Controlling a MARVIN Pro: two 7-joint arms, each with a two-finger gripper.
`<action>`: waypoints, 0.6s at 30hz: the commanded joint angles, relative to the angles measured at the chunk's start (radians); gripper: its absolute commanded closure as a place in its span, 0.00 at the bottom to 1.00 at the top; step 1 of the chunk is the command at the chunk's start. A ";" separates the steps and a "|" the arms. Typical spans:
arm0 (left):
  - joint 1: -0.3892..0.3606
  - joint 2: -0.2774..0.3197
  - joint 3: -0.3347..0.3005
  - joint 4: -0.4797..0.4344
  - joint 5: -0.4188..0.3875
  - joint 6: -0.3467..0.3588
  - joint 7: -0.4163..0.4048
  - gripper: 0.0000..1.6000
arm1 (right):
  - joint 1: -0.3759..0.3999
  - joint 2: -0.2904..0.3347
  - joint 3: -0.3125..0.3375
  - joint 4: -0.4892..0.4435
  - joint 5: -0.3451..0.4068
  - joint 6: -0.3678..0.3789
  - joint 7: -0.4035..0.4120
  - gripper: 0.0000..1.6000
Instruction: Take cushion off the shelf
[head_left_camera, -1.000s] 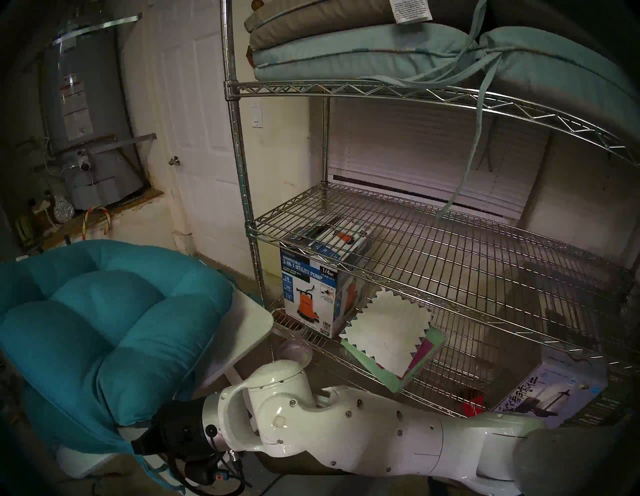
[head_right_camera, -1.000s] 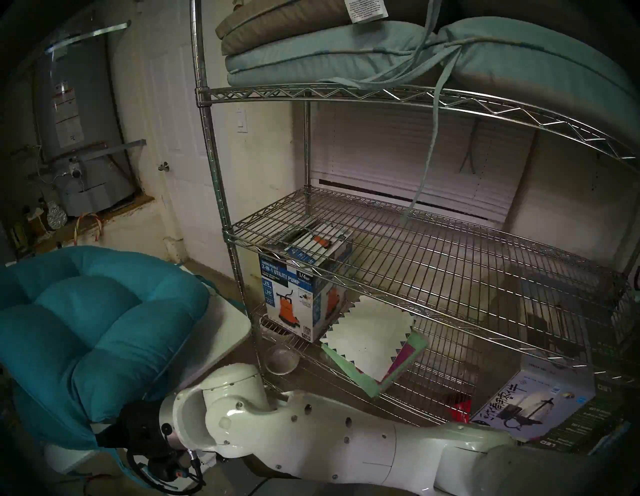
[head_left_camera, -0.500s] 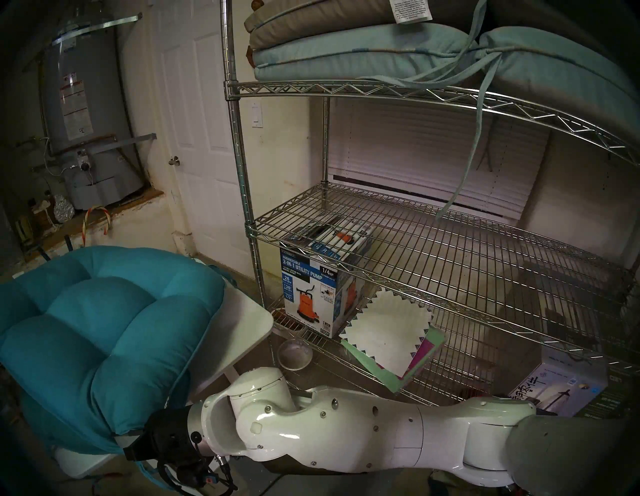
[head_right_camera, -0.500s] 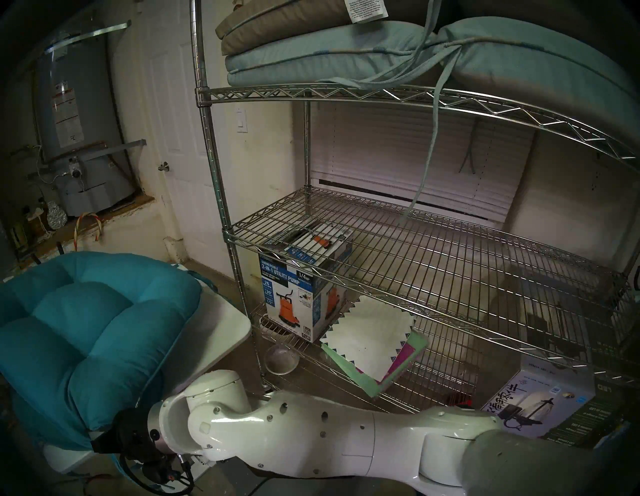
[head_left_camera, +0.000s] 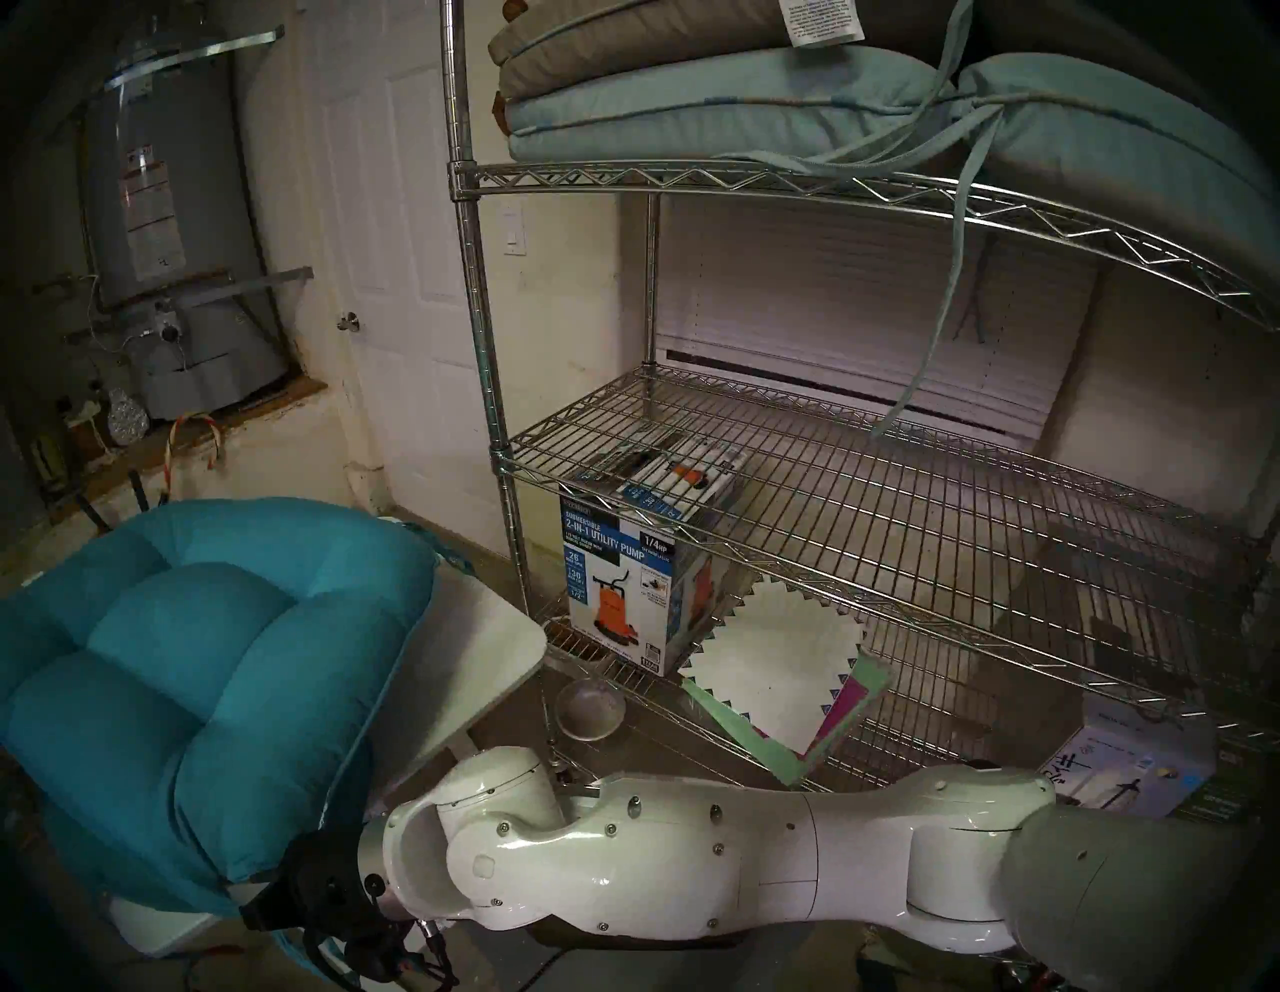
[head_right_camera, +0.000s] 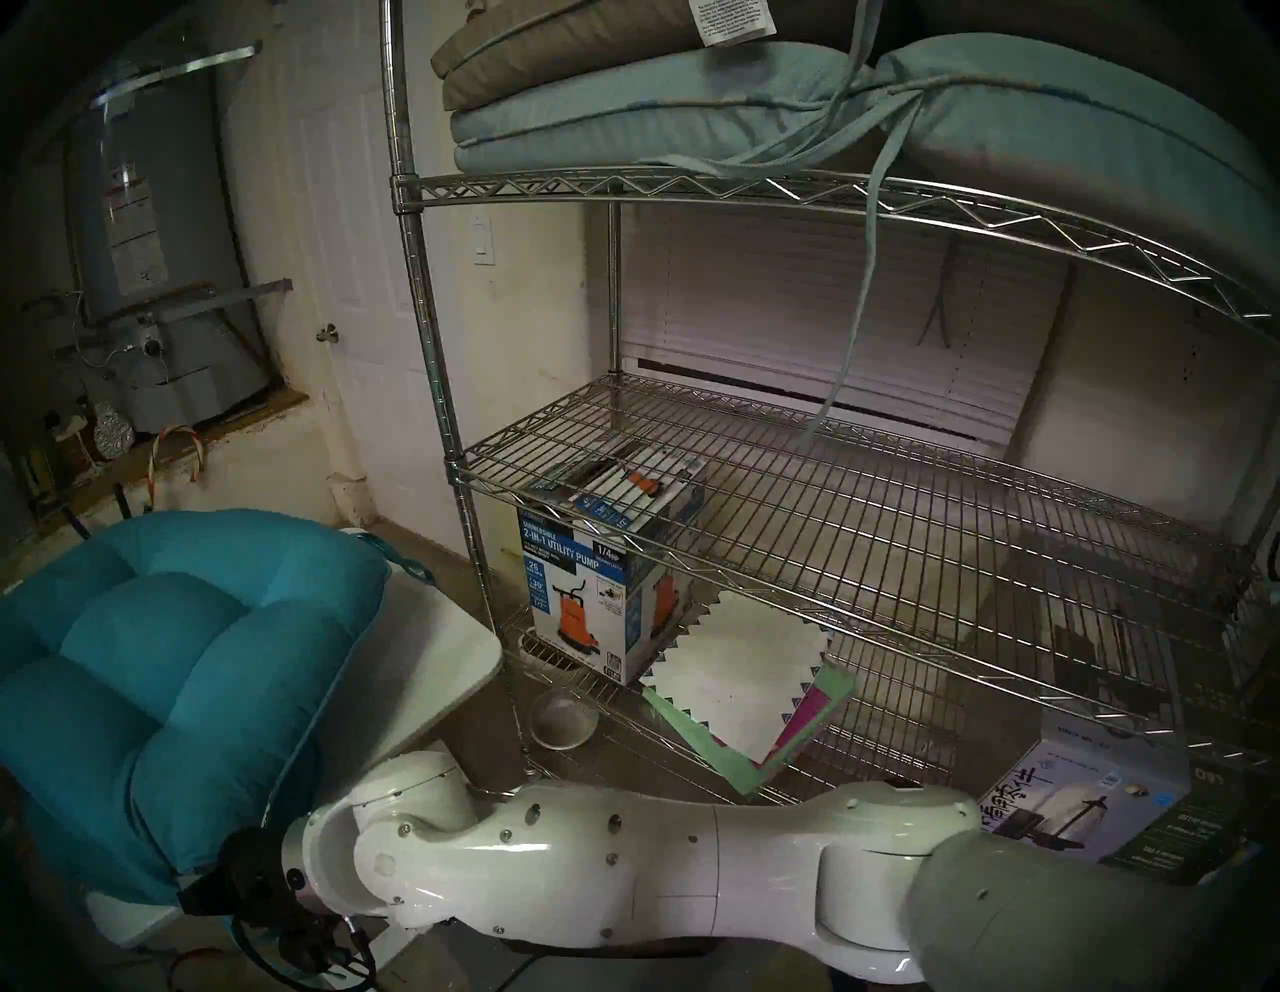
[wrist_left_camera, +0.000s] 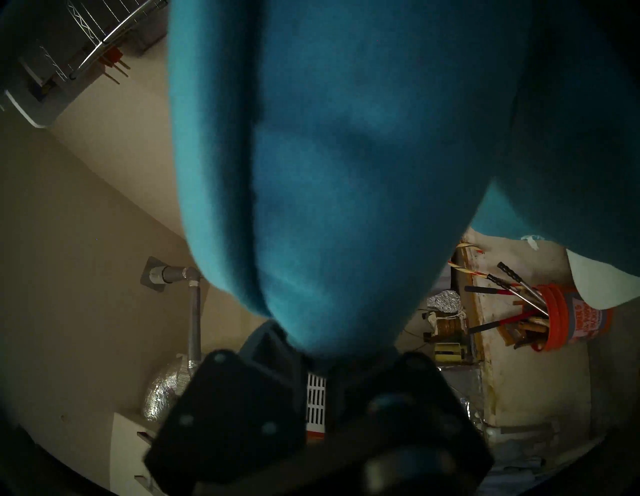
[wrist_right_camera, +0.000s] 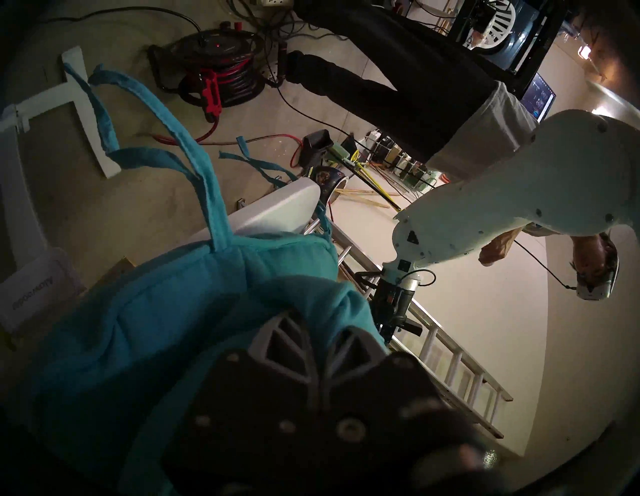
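We count two teal cushions, one above the other — off the shelf, over the white counter, the upper one's near edge clamped in both end effectors, left and right.

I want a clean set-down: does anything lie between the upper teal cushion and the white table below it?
Another teal cushion does. The upper teal cushion is over the white table, whose exposed top is bare; the part underneath is hidden.
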 joint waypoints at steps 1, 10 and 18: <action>-0.006 -0.010 0.000 0.012 -0.011 0.000 0.019 1.00 | 0.031 -0.054 -0.053 0.015 0.039 0.026 -0.001 1.00; -0.021 -0.040 0.027 0.057 -0.003 0.000 0.016 1.00 | 0.062 -0.074 -0.096 0.035 0.077 0.068 -0.001 1.00; -0.039 -0.063 0.056 0.101 -0.002 0.000 0.018 1.00 | 0.097 -0.093 -0.135 0.046 0.119 0.113 0.000 1.00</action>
